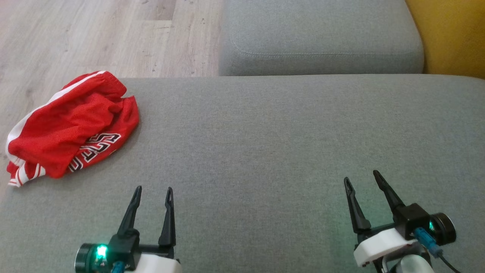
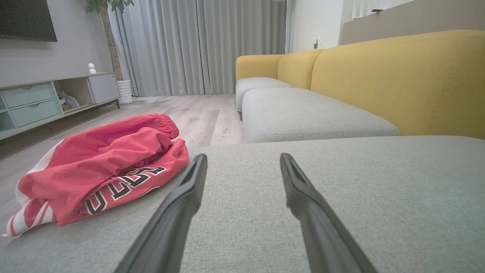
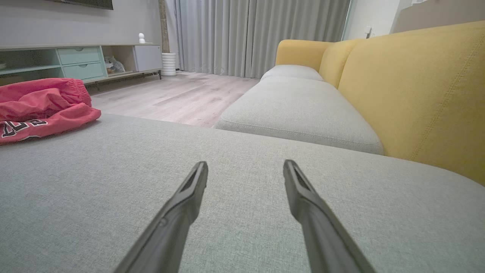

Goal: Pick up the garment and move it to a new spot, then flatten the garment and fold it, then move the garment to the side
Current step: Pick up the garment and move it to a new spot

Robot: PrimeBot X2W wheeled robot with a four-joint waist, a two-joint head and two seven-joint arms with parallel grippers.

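So both sets of fingers are spread wide and holding nothing: the left gripper (image 1: pixel 154 188) and right gripper (image 1: pixel 361 176) just hover low over the grey seat (image 1: pixel 265 132). The red garment (image 1: pixel 72 125) sits bunched up ahead of the left fingers and off to their left, near them but not touching, and well apart from the right fingers. My main worry is that the heap lies right at the seat's edge with 1 striped corner looking like it droops over toward the floor (image 1: pixel 94 34). If the left fingers come in low and shove instead of pinching, I reckon the whole lot slides off. It's also crumpled in several layers, so a shallow pinch probably catches only the top layer, and the rest drags or unrolls on the lift. The fabric looks slick too, so it could slip out. Coming down too hard could also snag the seat fabric. As for obstacles, I see nothing lying between the left fingers and the garment, just bare seat. Beyond both fingertips is a 2nd cushion (image 1: pixel 322 34), with a yellow backrest (image 1: pixel 451 34) to the right of the right fingers. A cabinet (image 2: pixel 34 102) and curtains (image 2: pixel 197 45) stand far off across the room, no trouble.
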